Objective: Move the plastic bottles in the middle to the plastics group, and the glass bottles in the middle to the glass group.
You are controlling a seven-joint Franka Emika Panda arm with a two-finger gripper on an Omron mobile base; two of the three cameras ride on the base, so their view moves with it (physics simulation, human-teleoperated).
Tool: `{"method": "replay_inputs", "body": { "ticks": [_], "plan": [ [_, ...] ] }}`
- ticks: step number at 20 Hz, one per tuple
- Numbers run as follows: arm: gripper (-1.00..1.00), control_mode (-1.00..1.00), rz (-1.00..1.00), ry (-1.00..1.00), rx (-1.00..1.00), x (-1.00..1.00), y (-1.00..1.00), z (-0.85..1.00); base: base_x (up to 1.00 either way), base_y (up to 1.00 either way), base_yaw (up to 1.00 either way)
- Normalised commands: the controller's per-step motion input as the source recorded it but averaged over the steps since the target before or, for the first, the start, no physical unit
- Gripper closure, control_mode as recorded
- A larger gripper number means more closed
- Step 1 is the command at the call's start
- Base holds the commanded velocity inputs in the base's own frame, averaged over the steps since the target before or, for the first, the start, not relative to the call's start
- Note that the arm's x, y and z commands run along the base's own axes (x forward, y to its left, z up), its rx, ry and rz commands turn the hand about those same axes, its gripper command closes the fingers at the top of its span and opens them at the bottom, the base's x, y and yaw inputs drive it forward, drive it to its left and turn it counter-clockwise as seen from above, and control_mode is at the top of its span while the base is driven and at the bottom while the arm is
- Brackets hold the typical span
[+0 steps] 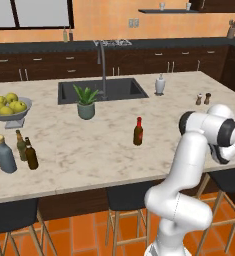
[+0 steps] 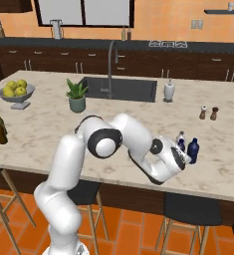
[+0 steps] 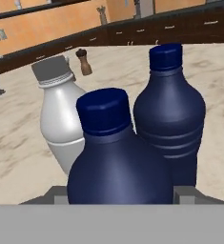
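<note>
Nearest my hand camera stands the squat navy bottle (image 3: 118, 157) with its blue cap, upright between my fingers (image 3: 185, 193), whose tips flank its body; I cannot tell whether they press it or stand just off it. Just behind it sit the plastics group, a larger dark blue bottle (image 3: 170, 114) and a white bottle (image 3: 58, 124), close together on the marble surface (image 1: 89, 145). Mid-surface stands the red-capped brown bottle (image 1: 138, 132); the plain brown bottle (image 1: 31, 155) stands by the grey-blue corked bottle (image 1: 4, 155) and olive-green bottle (image 1: 20, 145), near a bowl (image 1: 9, 116) of yellow fruit.
</note>
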Motion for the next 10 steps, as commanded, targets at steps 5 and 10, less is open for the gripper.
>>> {"method": "replay_inputs", "body": {
  "ticks": [5, 10],
  "plan": [
    [1.0, -1.0, 0.04, 0.0, 0.0, 0.0, 0.0, -0.23, 0.0, 0.0, 0.0],
    [1.0, -1.0, 0.03, 0.0, 0.0, -0.04, 0.0, -0.27, 0.0, 0.0, 0.0]
  ]
}}
